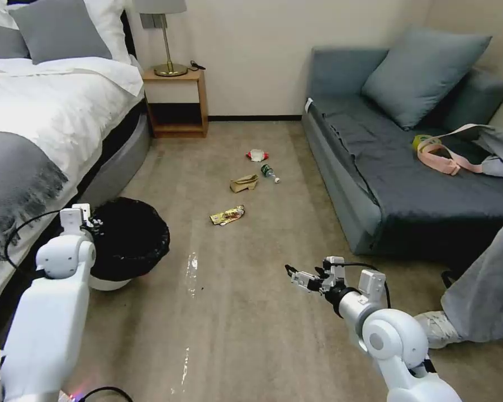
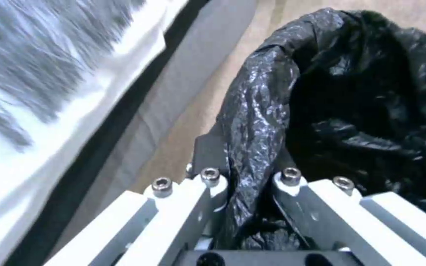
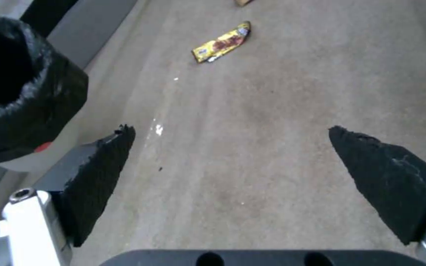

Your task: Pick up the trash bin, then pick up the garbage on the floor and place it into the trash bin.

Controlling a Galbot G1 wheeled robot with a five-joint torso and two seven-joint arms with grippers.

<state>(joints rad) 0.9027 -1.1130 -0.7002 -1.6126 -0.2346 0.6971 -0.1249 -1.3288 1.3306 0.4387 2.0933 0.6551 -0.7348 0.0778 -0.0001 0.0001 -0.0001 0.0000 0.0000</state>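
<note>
The trash bin, white with a black bag folded over its rim, stands on the floor beside the bed, on the robot's left. The left pincer is at the bin's left rim, its jaws closed on the bag-covered edge, one finger outside and one inside. The garbage lies ahead on the open floor, well apart from both arms: the yellow wrapper is nearest, its long axis slanting across the floor, then the brown paper bag, the small bottle and the red-and-white packet farther on toward the wall. The right pincer hangs low over bare floor with its jaws spread wide and nothing between them; from its wrist view the wrapper lies ahead and a little toward the bin. The right arm looks the one to collect the litter, since the left has the bin, and the wrapper seems its closest target. Nothing lies on the floor between pincer and wrapper. A sofa lines the right side, and a person's leg and shoe stand near the right arm, which could crowd that arm's swing.
</note>
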